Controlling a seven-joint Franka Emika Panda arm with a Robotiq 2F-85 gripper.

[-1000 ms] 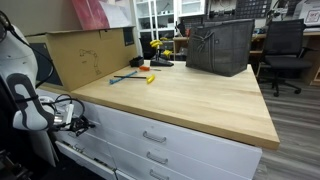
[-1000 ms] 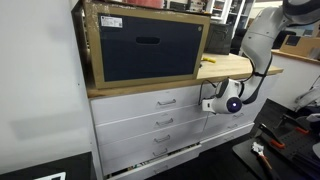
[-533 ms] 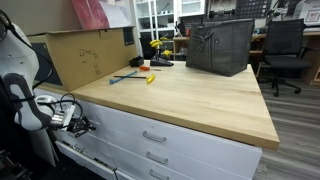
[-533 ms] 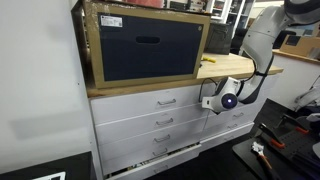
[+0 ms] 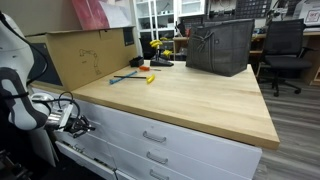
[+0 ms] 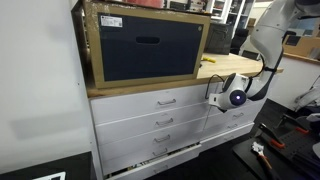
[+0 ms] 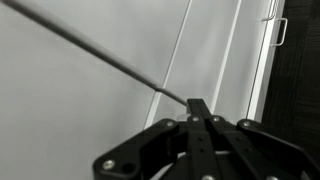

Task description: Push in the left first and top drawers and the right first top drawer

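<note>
Gripper [image 5: 77, 123] is seen low at the left end of the cabinet in an exterior view. It sits right at the front of the narrow top drawer [image 5: 103, 118], just under the countertop [image 5: 190, 95]. Contact or a thin gap: cannot be told.

In the wrist view the fingers [image 7: 197, 108] are seen pressed together with nothing between them, so it is read as closed and empty.

How far the narrow drawer stands out cannot be resolved from these views.

Key relation: the drawer front is met at a slant by the gripper. The push axis is still judged to run straight into the cabinet, square to the front and across the drawer's horizontal long axis.

Wide top drawer [image 5: 195, 147] lies in the same row, to the right of the gripper along the cabinet. Its bar handle [image 5: 153, 137] is set horizontal at centre. A sideways shift along the row is judged necessary before that one can be pushed.
</note>
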